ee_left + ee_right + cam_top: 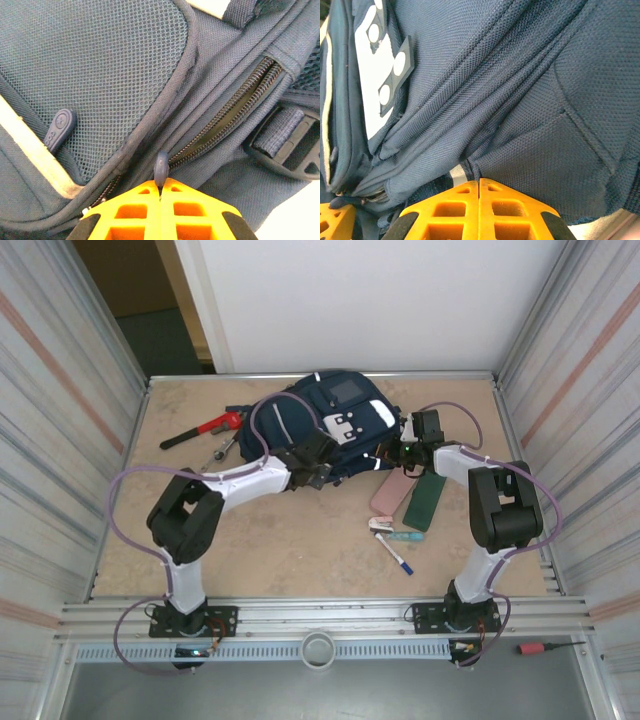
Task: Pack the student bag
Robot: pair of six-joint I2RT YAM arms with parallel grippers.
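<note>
The student bag (335, 415), navy with white patches, lies at the back middle of the table. My left gripper (318, 470) is at its near left side, and in the left wrist view the gripper (161, 186) is shut on the rubber zipper pull (161, 169) of a partly open zip (235, 112). My right gripper (405, 443) is at the bag's right side. Its orange fingers (479, 180) are shut on a fold of the bag's fabric (470, 167) beside a grey stripe.
A red pipe wrench (205, 428) and pliers (222, 448) lie left of the bag. A pink case (388, 492), a green flat case (425, 500) and pens (395, 550) lie near the right arm. Metal walls enclose the table on both sides.
</note>
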